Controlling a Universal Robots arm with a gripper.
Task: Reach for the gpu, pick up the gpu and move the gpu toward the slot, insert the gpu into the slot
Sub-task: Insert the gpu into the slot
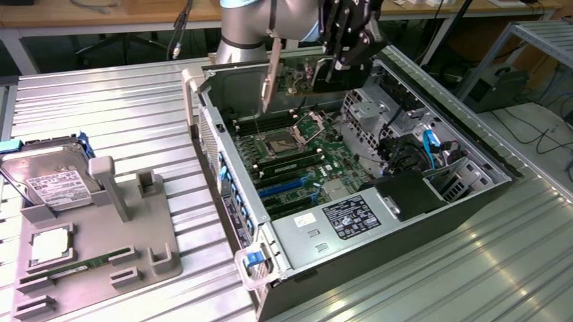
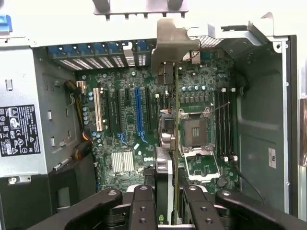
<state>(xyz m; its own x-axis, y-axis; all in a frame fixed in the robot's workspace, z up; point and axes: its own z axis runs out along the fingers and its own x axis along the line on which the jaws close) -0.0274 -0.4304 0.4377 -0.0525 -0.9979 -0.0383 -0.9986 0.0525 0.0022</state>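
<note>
The black two-fingered gripper (image 1: 339, 70) is clamped on the gpu (image 1: 300, 75), its fingers (image 2: 144, 207) pressed against both faces of the card. The gpu is a thin, flat, dark circuit board held on edge, with a bent silver metal bracket (image 2: 175, 42) at one end. It hangs in the air above the open computer case (image 1: 501, 161), over the far end of the green motherboard (image 1: 333, 161). The slot (image 2: 139, 111), a long, narrow strip of blue plastic, lies on the board apart from the card. Nearby sits a square metal processor socket (image 2: 194, 130). The case rests on a ribbed metal table (image 1: 107, 100).
</note>
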